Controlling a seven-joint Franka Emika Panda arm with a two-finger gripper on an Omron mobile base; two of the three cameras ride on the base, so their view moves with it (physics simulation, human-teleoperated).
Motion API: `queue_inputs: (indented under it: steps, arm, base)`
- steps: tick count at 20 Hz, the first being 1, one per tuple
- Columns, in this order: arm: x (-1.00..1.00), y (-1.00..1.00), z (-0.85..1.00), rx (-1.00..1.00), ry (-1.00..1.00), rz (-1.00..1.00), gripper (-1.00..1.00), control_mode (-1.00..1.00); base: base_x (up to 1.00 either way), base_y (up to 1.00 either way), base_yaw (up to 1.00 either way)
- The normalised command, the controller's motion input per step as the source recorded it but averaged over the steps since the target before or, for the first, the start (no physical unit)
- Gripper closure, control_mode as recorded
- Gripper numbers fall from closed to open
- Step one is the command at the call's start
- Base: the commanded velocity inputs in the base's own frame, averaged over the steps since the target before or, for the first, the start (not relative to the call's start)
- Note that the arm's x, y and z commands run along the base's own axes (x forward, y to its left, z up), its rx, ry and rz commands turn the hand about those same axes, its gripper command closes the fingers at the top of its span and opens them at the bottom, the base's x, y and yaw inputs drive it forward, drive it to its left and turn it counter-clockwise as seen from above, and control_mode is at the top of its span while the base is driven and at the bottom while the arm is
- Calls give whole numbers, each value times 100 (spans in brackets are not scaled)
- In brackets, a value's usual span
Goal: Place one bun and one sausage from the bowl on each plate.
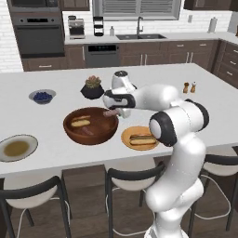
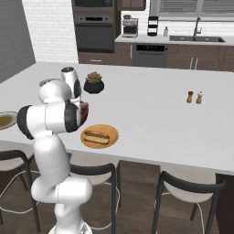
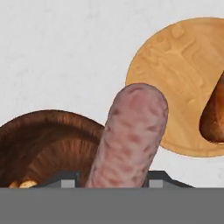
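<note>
Left base view, far-left plate: the grey-rimmed plate with the olive-brown centre sits bare near the counter's front edge, well apart from everything else; it has no bun and no sausage yet.
Blueberry bowl: a small pale bowl sits further back, out of the way.
Wooden bowl: the big reddish-brown bowl holds one bun and what looks like another sausage beside it.
Plant pot: the black pot stands just behind the bowl; a high backward swing could clip it.
Gripper: the gripper is clamped around a pinkish sausage, hovering over the bowl's right rim.
Grip risk: in the hand view the sausage sticks far out past the fingertips, so I judge it held near one end; it could pivot or slip on a quick move.
Orange plate: the orange-tan plate just right of the bowl already carries a bun that still needs its sausage.
Placement: the gripper hangs near this plate; dropping the sausage here is right, as its bun still needs one.
Travel risk: the right target lies close to the gripper, a short carry where a loose sausage might fall on the counter.
</note>
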Motion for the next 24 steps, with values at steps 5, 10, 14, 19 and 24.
queue_inputs:
  steps: [5, 10, 14, 19, 24]
  arm:
    - [-56, -100, 12, 11, 20, -30, 100, -100]
    - [-5, -89, -41, -1, 22, -21, 100, -100]
    - [21, -5, -55, -2, 23, 0, 100, -100]
    - [22, -5, -59, 0, 10, -4, 100, -100]
    - [20, -5, -22, 0, 0, -2, -100, -100]
  base:
    - [0, 0, 0]
    - [0, 0, 0]
    - [0, 0, 0]
    - [0, 0, 0]
    - [0, 0, 0]
